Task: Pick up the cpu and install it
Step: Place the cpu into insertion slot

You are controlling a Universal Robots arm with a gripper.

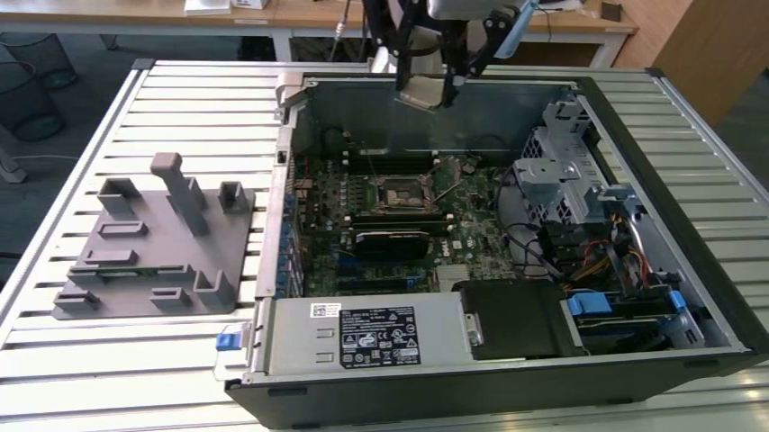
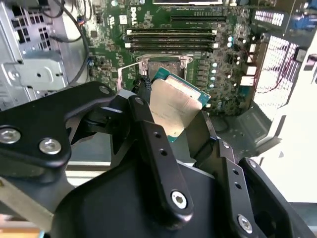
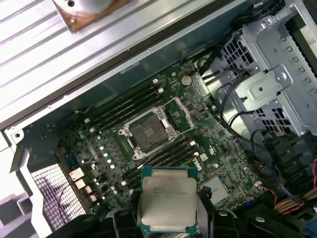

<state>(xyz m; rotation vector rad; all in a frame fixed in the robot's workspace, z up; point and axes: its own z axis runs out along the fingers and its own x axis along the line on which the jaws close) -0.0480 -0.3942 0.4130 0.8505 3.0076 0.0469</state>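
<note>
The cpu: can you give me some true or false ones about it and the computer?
1. The gripper holds the cpu. True.
2. The cpu sits in the socket. False: the socket is empty; the cpu is held up above the motherboard.
3. The grey tray lies inside the computer case. False: it lies on the table beside the case, at the exterior view's left.
4. The computer case is open. True.

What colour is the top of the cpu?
The cpu top is pale silver, with a teal-green rim; clearest in the first wrist view.
</note>
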